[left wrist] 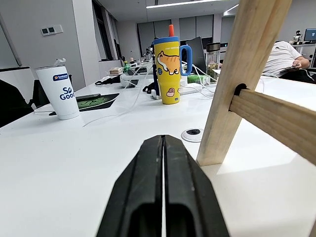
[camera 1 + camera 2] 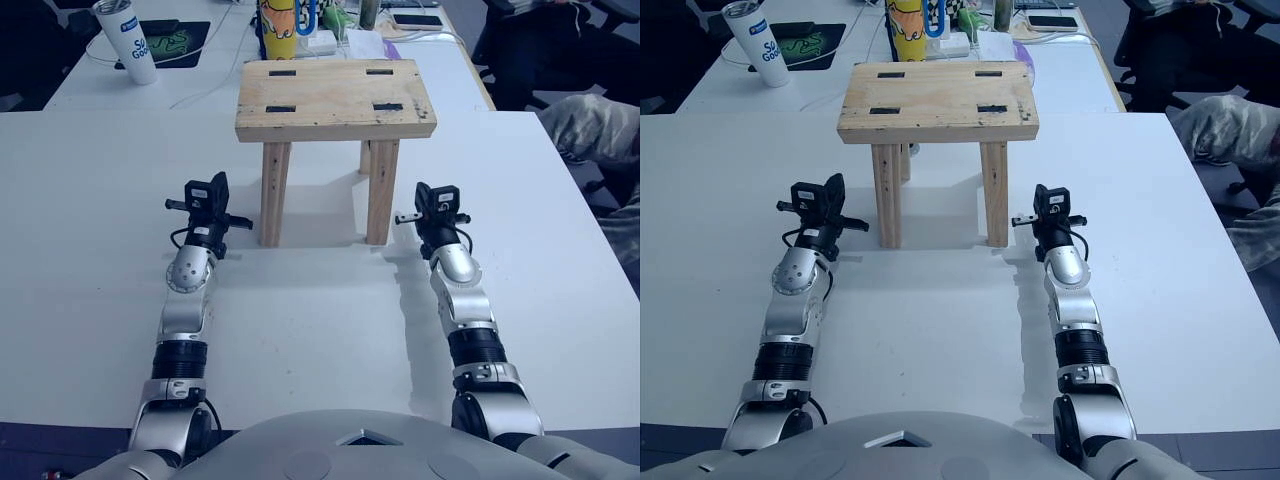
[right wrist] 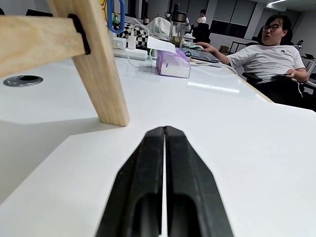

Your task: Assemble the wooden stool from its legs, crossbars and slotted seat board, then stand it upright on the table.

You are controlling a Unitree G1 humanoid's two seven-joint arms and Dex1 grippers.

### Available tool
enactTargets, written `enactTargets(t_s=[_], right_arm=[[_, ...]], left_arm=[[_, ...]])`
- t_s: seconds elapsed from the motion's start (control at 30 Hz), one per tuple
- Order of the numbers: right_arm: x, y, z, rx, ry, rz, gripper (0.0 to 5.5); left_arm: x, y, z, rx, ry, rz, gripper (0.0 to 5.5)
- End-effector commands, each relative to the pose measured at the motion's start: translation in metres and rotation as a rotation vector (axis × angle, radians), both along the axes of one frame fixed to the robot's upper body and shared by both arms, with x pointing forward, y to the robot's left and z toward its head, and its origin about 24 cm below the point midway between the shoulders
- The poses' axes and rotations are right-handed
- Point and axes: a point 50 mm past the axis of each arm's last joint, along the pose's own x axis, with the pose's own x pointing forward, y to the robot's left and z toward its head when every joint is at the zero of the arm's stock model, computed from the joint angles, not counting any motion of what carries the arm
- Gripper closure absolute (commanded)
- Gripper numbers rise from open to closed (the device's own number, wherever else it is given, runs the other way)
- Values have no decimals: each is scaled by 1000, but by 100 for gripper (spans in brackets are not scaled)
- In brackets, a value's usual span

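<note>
While our left gripper (image 2: pixel 212 196) lay low over the table (image 2: pixel 90 300), its two fingers (image 1: pixel 143 197) were pressed flat together with nothing between them. At its 3 o'clock, near but not touching, stood the near left leg (image 2: pixel 273 195) of the stool (image 2: pixel 335 95). Our right gripper (image 2: pixel 436 207) was closed just as fully and just as empty, its fingers (image 3: pixel 185 197) meeting along one seam. The near right leg (image 2: pixel 381 190) stood at its 9 o'clock, also apart from it.

We saw the stool upright on its legs at 12 o'clock from the table's middle, between our two grippers and reaching a little beyond them. Its seat (image 2: pixel 937 100) sat level on top, with four dark slots showing in the board. From the left wrist we saw a crossbar (image 1: pixel 276 116) set into a dark hole in a leg. From the right wrist a second crossbar (image 3: pixel 34 42) was seated the same way.

Past the stool lay a far table (image 2: pixel 90 85). On it, a white tumbler (image 2: pixel 128 40) stood at the stool's 11 o'clock and a yellow mug (image 1: pixel 170 71) at its 12 o'clock.
</note>
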Motion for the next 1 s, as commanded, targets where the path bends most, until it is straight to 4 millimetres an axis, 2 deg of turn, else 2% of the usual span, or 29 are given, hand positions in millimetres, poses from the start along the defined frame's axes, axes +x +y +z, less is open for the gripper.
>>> enactTargets(t_s=[0.03,0.23,0.6,1.0], right_arm=[[6,0,6,-19,-23,5,548],[4,-3,4,-28,-14,4,548],[0,-4,0,-13,-5,-24,548],[5,-1,7,9,-22,-19,548]], left_arm=[[5,-3,4,3,-17,-7,550],[0,-6,-3,-12,-3,2,550],[-1,-13,-4,-32,4,-9,550],[-3,-13,-4,-52,12,-1,550]])
